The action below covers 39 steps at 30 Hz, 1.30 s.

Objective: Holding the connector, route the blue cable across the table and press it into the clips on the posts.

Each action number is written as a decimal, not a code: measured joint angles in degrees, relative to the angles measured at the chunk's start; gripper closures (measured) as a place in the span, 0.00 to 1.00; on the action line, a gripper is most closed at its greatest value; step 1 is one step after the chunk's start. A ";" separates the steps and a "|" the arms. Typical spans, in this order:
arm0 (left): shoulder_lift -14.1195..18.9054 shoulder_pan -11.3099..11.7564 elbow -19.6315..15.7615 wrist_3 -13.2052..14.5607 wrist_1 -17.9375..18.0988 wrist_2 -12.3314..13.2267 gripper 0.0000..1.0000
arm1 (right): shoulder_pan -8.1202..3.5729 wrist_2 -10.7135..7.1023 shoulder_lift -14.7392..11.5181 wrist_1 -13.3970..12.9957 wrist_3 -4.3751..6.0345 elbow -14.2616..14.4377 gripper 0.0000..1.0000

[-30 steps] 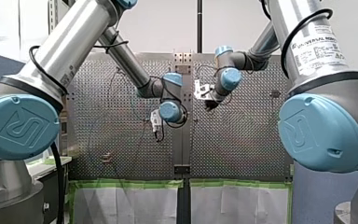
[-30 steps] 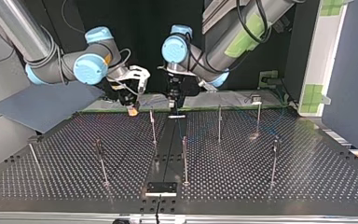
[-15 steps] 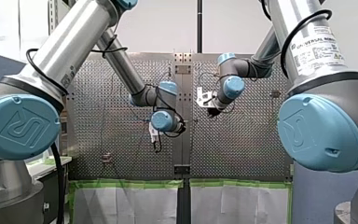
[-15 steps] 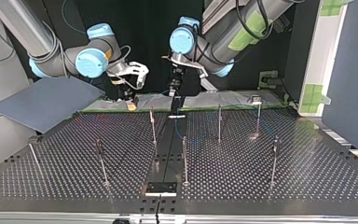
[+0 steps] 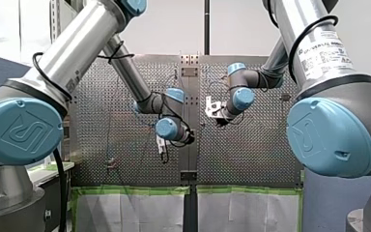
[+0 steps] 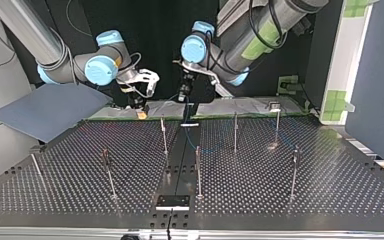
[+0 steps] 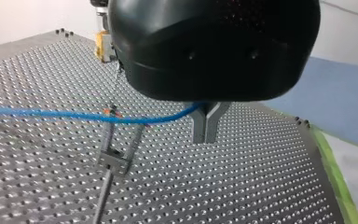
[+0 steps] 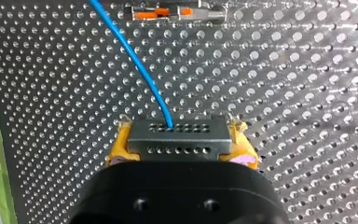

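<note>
In the right wrist view my right gripper (image 8: 181,142) has its yellow pads (image 8: 117,148) shut on a grey connector (image 8: 177,132). The blue cable (image 8: 137,63) leaves the connector's top and runs out ahead of it. My left gripper (image 7: 206,136), in the left wrist view, is shut on the blue cable (image 7: 51,113), which stretches sideways just above a post clip (image 7: 115,158). In the top view my left gripper (image 6: 183,97) hangs above the table's far edge near the middle, and my right gripper (image 6: 140,110) is to its left.
Several thin posts stand on the perforated table (image 6: 280,200), among them a post (image 6: 164,135) near the middle and a taller post (image 6: 198,170) in front of it. A clip with orange levers (image 8: 177,14) lies ahead of the connector. A blue-grey sheet (image 6: 45,110) lies at the top view's left.
My left gripper has risen in the top view and moved down in the front view, keeping the cable. My right gripper has shifted a little down and right in the front view.
</note>
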 joint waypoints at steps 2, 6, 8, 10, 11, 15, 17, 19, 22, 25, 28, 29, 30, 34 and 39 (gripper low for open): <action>-0.73 0.13 0.94 -0.52 -0.63 0.38 1.00 | -0.11 -0.16 0.07 -0.31 0.11 0.00 1.00; -1.42 0.64 3.09 -1.21 -2.24 0.68 1.00 | -0.53 -0.28 0.16 -0.81 0.32 -0.02 1.00; -1.50 1.04 3.99 -1.43 -2.56 0.73 1.00 | -0.77 -0.36 0.23 -0.94 0.39 -0.02 1.00; -1.53 1.55 5.18 -1.66 -2.74 0.70 1.00 | -0.96 -0.41 0.29 -1.00 0.41 -0.01 1.00; -1.53 1.77 5.67 -1.78 -2.79 0.69 1.00 | -1.02 -0.43 0.31 -1.00 0.42 0.00 1.00; -1.53 2.62 7.83 -2.40 -2.84 0.63 1.00 | -1.21 -0.60 0.41 -1.02 0.43 0.00 1.00; -1.54 2.87 8.80 -2.73 -2.81 0.64 1.00 | -1.34 -0.87 0.43 -1.03 0.43 0.02 1.00; -1.55 3.12 9.81 -3.03 -2.78 0.84 1.00 | -1.50 -1.17 0.46 -1.03 0.45 0.03 1.00; -1.66 3.32 11.22 -3.23 -3.04 1.33 1.00 | -1.86 -1.60 0.51 -1.03 0.59 0.04 1.00; -2.33 3.40 12.72 -3.23 -3.65 1.67 1.00 | -2.25 -2.16 0.56 -1.03 0.82 0.04 1.00; -3.40 3.31 13.64 -3.01 -4.03 1.68 1.00 | -2.58 -2.62 0.60 -1.03 0.92 0.04 1.00; -3.61 3.26 13.70 -2.91 -4.02 1.60 1.00 | -2.65 -2.75 0.62 -1.03 0.93 0.04 1.00; -3.81 3.18 13.71 -2.81 -4.00 1.43 1.00 | -2.70 -2.91 0.63 -1.03 0.94 0.05 1.00; -4.06 2.86 13.68 -2.54 -4.11 0.97 1.00 | -2.82 -3.88 0.73 -1.03 1.02 0.05 1.00; -4.08 2.79 13.68 -2.33 -3.52 0.67 1.00 | -2.97 -4.27 1.68 -1.13 1.02 0.03 1.00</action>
